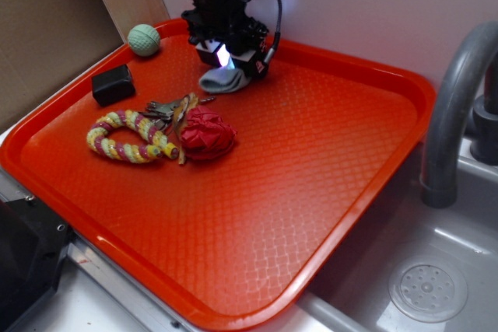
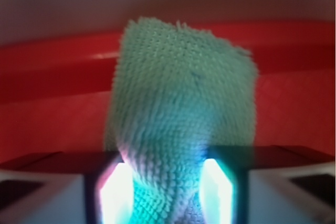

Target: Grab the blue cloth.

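Near the top centre of the exterior view, the black robot arm reaches down onto the far part of an orange-red tray (image 1: 327,192), and its fingers (image 1: 226,58) sit right over the blue cloth (image 1: 222,80). That cloth is a pale blue-grey towel lying on the tray close to the back rim, with its lower end showing just beneath the arm. A bright glow shines from the fingers there.

From the wrist view, the fingers (image 2: 167,192) are closed in on the blue cloth (image 2: 181,108), their lit pads pressing its fuzzy lower part from both sides so that it narrows between them; the rest of the cloth spreads wider above, with the red tray behind it.

Toward the left of the exterior view, a green ball (image 1: 144,40) rests by the tray's upper left corner, and a small black block (image 1: 113,85) sits just below it. Further down lies a rope ring (image 1: 128,137) of yellow, pink and green strands, with some keys (image 1: 162,109) at its upper right and a red fabric ball (image 1: 206,134) touching its right side. A grey tap (image 1: 455,106) and sink (image 1: 428,285) fill the right edge.
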`<state>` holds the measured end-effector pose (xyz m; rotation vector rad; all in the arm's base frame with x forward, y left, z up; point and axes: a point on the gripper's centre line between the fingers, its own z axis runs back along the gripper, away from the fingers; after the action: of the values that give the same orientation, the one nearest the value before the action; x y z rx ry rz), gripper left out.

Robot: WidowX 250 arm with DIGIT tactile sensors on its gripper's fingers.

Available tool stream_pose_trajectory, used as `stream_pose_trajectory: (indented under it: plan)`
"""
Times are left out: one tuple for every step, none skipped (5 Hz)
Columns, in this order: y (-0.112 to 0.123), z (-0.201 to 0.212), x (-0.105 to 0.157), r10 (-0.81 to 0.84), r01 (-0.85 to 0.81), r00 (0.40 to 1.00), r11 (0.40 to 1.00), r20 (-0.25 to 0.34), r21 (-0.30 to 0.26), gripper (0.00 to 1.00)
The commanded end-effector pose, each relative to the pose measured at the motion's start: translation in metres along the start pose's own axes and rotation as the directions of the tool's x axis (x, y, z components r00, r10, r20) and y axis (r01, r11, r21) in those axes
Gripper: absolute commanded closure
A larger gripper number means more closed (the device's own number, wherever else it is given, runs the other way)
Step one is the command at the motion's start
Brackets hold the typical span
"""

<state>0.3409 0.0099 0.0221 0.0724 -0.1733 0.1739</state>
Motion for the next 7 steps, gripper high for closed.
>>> stream_pose_trajectory:
  plan:
    - [0.006, 0.019, 0.005, 0.016, -0.015, 1.0, 0.999, 0.023, -0.041, 1.0]
    - [0.011, 0.032, 0.002, 0.029, -0.029, 1.0, 0.998, 0.003, -0.051, 1.0]
    - [0.015, 0.085, -0.013, 0.016, -0.019, 1.0, 0.99, -0.024, -0.138, 1.0]
    - [0.021, 0.141, -0.045, -0.035, 0.027, 0.999, 0.968, -0.03, -0.25, 1.0]
    - [0.015, 0.194, -0.061, -0.044, 0.039, 0.999, 0.968, -0.013, -0.247, 1.0]
    - [0.003, 0.245, -0.062, -0.075, 0.075, 0.997, 0.975, 0.011, -0.21, 1.0]
    - [-0.002, 0.28, -0.055, -0.098, 0.098, 0.995, 0.975, 0.011, -0.198, 1.0]
